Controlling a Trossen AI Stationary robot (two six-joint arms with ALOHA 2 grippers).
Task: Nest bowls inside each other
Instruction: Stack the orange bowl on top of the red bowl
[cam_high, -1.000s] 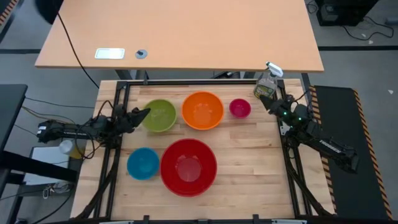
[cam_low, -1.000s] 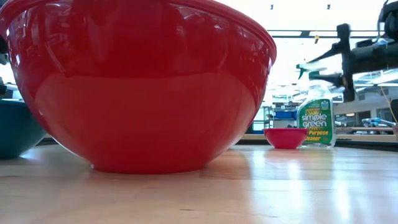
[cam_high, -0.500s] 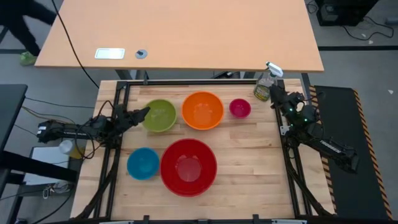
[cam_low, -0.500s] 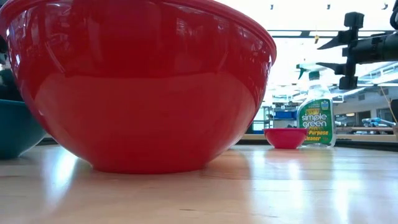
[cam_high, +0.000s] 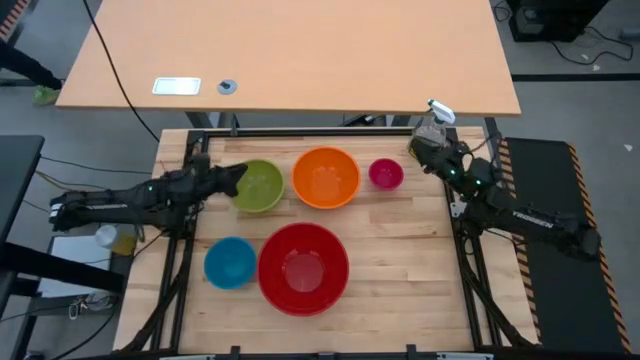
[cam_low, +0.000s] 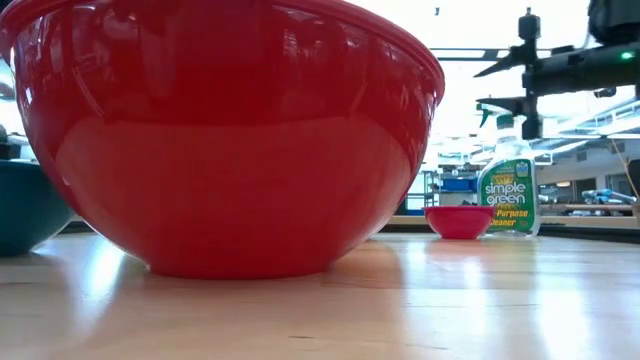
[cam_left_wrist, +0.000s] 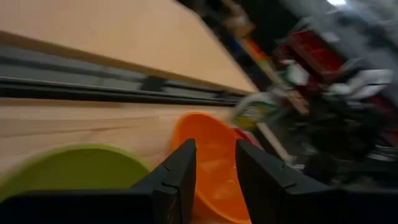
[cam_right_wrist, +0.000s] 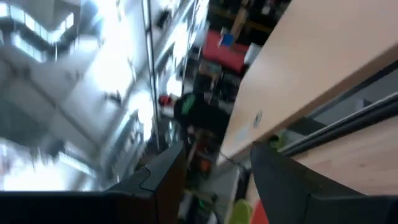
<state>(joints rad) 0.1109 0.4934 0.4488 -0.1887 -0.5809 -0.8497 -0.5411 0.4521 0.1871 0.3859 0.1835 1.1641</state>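
Five bowls stand apart on their bases on the wooden table (cam_high: 400, 250). Lime green (cam_high: 258, 187), orange (cam_high: 326, 177) and magenta pink (cam_high: 385, 174) form the far row. Blue (cam_high: 230, 262) and the big red one (cam_high: 303, 267) stand nearer. My left gripper (cam_high: 238, 177) hovers open at the lime bowl's left rim, nearly level, with nothing between its fingers (cam_left_wrist: 180, 177). My right gripper (cam_high: 417, 147) is open too, raised beside the spray bottle, to the right of the pink bowl (cam_low: 459, 221).
A clear spray bottle (cam_high: 430, 130) stands at the table's far right corner, right behind my right gripper. A larger tan desk (cam_high: 300, 50) lies beyond the far edge. Bare wood shows at the near right (cam_high: 410, 290).
My left gripper has tipped up from pointing down to nearly level, creeping toward the lime bowl. My right gripper has risen and gone toward the far edge and the spray bottle. No bowl has moved.
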